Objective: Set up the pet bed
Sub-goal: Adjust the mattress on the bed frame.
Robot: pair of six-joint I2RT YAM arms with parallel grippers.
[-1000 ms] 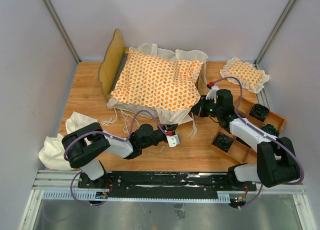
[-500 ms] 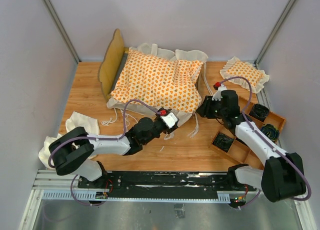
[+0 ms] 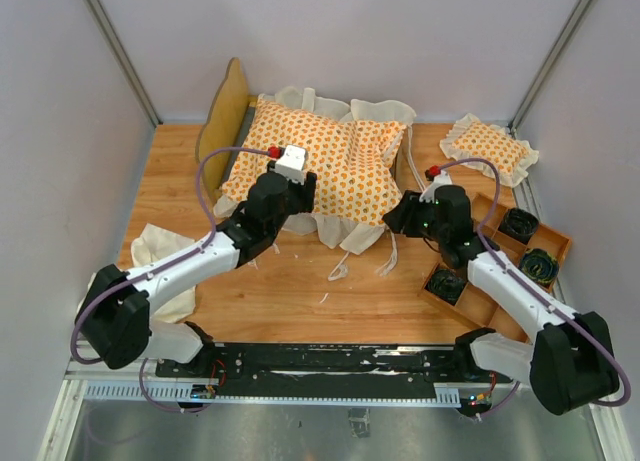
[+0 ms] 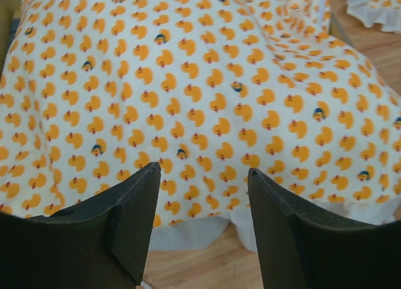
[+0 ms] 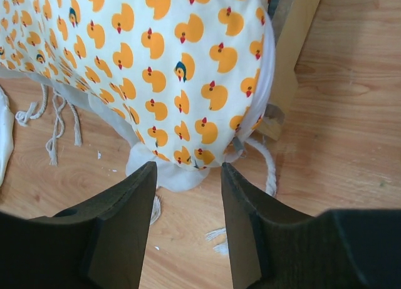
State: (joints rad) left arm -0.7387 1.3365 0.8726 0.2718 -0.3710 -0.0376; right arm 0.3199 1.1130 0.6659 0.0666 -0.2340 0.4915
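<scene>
Nearest the bases, tie strings [image 3: 338, 271] are left loose on the table [image 3: 300, 301]. Left gripper [image 4: 203, 176]: jaws parted, nothing held, poised over the near edge of the cushion [image 4: 200, 82]. Right gripper [image 5: 188, 167]: jaws parted, empty, set at the cushion's near right corner beside the frame [image 5: 294, 57]. Cushion: laid on the frame, overhanging its near side. It is judged soft, light and floppy, best pinched at a ruffle or corner. Headboard [image 3: 222, 121]: at the bed's left end, upright, judged stiff.
</scene>
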